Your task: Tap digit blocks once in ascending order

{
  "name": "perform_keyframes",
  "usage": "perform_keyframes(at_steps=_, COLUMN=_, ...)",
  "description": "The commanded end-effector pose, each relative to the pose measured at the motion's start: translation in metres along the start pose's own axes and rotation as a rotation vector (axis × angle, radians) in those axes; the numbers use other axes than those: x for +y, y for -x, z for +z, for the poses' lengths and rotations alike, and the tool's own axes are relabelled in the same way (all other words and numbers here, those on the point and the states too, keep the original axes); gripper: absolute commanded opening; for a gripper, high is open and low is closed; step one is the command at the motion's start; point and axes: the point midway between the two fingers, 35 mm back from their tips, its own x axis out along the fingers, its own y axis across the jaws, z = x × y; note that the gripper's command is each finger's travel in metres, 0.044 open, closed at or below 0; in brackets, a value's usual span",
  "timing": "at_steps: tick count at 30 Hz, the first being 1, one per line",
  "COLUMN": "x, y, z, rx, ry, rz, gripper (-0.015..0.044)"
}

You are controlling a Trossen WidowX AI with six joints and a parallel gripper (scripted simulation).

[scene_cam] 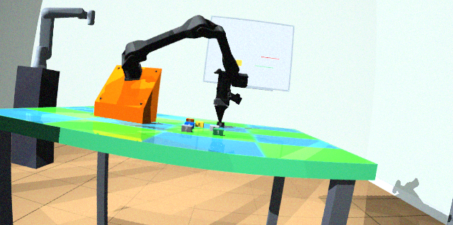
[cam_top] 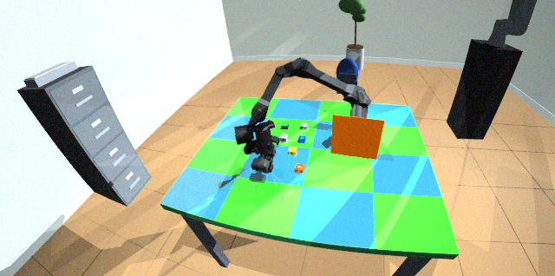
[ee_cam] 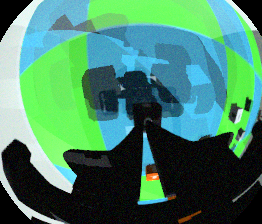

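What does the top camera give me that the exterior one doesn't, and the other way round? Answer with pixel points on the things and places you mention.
Only the top view: the filing cabinet (cam_top: 100, 121) and the potted plant (cam_top: 352, 5).

Only the exterior view: the whiteboard (scene_cam: 262, 44) and the black block (scene_cam: 221, 124) at the fingertips; from the top, the gripper hides it.

Both: the closed gripper (cam_top: 262, 168) (scene_cam: 220, 121), the yellow block (cam_top: 292, 150) (scene_cam: 200, 124), the blue block (cam_top: 302, 139) (scene_cam: 189, 124), the green block (cam_top: 284, 126) (scene_cam: 218, 131) and the orange stand (cam_top: 357, 137) (scene_cam: 118, 94).
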Motion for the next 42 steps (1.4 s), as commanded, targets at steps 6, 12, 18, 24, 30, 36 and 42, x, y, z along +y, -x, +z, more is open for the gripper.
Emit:
perform_keyframes(at_steps=6, x=0.0, y=0.027, z=-0.002, rx=0.003, ry=0.007, rz=-0.006, gripper=0.002)
perform_keyframes(at_steps=12, x=0.001, y=0.095, z=0.0, rx=0.002, ry=0.007, rz=-0.001, gripper=0.002)
perform_keyframes(at_steps=18, x=0.0, y=0.109, z=-0.001, rx=0.003, ry=0.006, rz=0.0, gripper=0.002)
perform_keyframes(at_steps=24, x=-0.065, y=0.114, z=0.02, rx=0.014, ry=-0.019, rz=0.043, gripper=0.002)
perform_keyframes(at_steps=30, x=-0.161, y=0.116, z=0.032, rx=0.001, ry=-0.009, rz=0.045, gripper=0.002)
perform_keyframes(at_steps=36, x=-0.272, y=0.112, z=0.016, rx=-0.001, ry=0.005, rz=0.006, gripper=0.002)
perform_keyframes(at_steps=42, x=-0.312, y=0.11, z=0.001, rx=0.006, ry=0.01, rz=-0.017, gripper=0.002)
